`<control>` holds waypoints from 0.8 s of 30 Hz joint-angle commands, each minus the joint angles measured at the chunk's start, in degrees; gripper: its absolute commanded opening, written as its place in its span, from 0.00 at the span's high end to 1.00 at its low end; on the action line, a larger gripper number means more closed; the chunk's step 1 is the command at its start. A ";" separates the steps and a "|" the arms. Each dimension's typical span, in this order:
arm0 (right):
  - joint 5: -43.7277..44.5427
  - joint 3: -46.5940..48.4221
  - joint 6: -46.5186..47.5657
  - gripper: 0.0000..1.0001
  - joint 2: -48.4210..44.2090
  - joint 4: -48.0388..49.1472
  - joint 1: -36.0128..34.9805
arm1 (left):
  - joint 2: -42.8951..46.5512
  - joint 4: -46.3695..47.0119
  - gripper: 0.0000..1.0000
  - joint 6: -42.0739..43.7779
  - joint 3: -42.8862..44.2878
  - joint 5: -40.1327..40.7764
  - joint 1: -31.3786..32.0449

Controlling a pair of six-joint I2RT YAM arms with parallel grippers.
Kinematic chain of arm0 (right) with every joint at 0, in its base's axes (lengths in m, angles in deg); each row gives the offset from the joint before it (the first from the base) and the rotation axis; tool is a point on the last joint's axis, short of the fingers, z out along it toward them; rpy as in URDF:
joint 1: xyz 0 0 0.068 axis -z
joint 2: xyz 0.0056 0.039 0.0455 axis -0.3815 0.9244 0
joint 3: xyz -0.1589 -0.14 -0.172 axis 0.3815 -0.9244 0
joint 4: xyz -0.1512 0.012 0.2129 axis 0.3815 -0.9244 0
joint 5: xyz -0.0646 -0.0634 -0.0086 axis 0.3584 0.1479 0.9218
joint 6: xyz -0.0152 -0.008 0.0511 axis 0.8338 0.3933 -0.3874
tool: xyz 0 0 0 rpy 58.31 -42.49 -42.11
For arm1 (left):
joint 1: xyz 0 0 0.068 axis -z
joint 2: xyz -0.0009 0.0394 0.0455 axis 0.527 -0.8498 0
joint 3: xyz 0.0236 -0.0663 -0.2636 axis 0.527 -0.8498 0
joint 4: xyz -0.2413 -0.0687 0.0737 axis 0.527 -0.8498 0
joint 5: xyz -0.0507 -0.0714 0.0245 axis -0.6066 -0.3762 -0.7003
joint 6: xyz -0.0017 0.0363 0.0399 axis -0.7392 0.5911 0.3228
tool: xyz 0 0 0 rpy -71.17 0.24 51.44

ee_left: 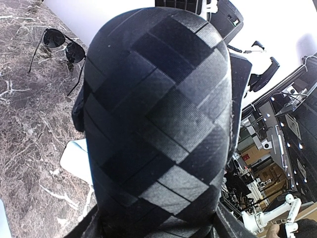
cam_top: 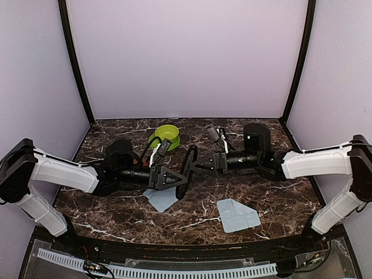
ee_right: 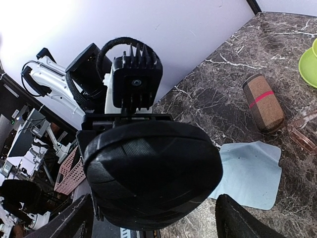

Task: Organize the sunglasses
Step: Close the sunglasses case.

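Your left tool (cam_top: 173,175) grips the black case (ee_left: 158,124). Your right tool (cam_top: 196,164) straddles the case too, but you can't tell if it grips. On the worktop (cam_top: 279,192), the black wire sunglasses (ee_left: 59,42) lie behind-right of the case and the reddish pair (ee_right: 303,135) behind-left.

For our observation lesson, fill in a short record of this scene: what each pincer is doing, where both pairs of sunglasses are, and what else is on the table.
left pincer: closed on the black case
right pincer: on the case's opposite side; grip unclear
black wire sunglasses: lying on the marble table, untouched
reddish sunglasses: on the table beside the brown case
light blue cloths: two, flat on the table
green bowl: far side of the table
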 commanded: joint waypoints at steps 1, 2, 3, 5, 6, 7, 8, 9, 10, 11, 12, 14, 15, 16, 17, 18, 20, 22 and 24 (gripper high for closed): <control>-1.35 -0.21 -0.58 0.17 0.85 4.41 -0.52 | 0.20 3.88 0.79 -0.36 -0.07 -1.42 0.09; -1.43 -0.22 -0.67 0.18 1.06 4.56 -0.48 | 0.13 3.90 0.79 -0.37 -0.08 -1.46 0.09; -1.61 -0.15 -0.74 0.19 1.20 4.65 -0.61 | 0.09 3.94 0.79 -0.45 -0.08 -1.48 0.09; -1.66 -0.14 -0.80 0.20 1.53 5.09 -0.65 | 0.06 4.23 0.79 -0.61 -0.08 -1.60 0.09; -1.66 -0.13 -0.80 0.20 1.65 5.14 -0.61 | 0.00 4.33 0.79 -0.63 -0.08 -1.62 0.09; -1.66 -0.15 -0.80 0.20 1.74 5.27 -0.61 | 0.04 4.40 0.79 -0.71 -0.16 -1.58 0.09; -1.66 -0.27 -0.80 0.20 1.87 5.47 -0.62 | 0.04 4.47 0.79 -0.72 -0.14 -1.60 0.09; -1.66 -0.26 -0.80 0.20 1.92 5.66 -0.63 | -0.06 4.51 0.79 -0.72 -0.16 -1.64 0.09; -1.66 -0.38 -0.80 0.20 2.00 5.83 -0.59 | -0.09 4.52 0.79 -0.80 -0.07 -1.66 0.09; -1.66 -0.47 -0.80 0.20 2.02 6.18 -0.62 | -0.09 4.59 0.79 -0.81 -0.11 -1.73 0.09; -1.66 -0.62 -0.80 0.20 1.99 6.68 -0.59 | -0.13 4.78 0.79 -0.89 -0.16 -1.78 0.09; -1.66 -0.71 -0.80 0.20 1.96 7.05 -0.60 | -0.29 4.91 0.79 -1.06 -0.21 -1.89 0.09; -1.66 -0.81 -0.80 0.20 1.93 7.26 -0.57 | -0.33 5.06 0.79 -1.15 -0.17 -1.90 0.09; -3.02 -0.84 -1.56 0.32 1.93 7.47 -0.59 | -0.36 5.23 0.79 -1.28 -0.23 -1.86 0.09; -3.32 -0.95 -1.79 0.34 1.93 7.72 -0.65 | -0.38 5.42 0.79 -1.40 -0.21 -1.97 0.09; -3.44 -1.01 -1.86 0.35 1.93 7.95 -0.62 | -0.50 5.66 0.79 -1.54 -0.29 -2.04 0.09; -3.86 -1.30 -1.98 0.34 1.94 8.59 -0.61 | -0.62 6.40 0.79 -1.96 -0.53 -2.07 0.12; -3.99 -1.37 -1.92 0.34 1.85 8.53 -0.59 | -0.62 6.87 0.79 -2.25 -0.75 -1.96 0.09; -3.95 -1.46 -1.91 0.35 1.85 8.42 -0.64 | -0.54 7.06 0.79 -2.46 -0.87 -1.90 0.09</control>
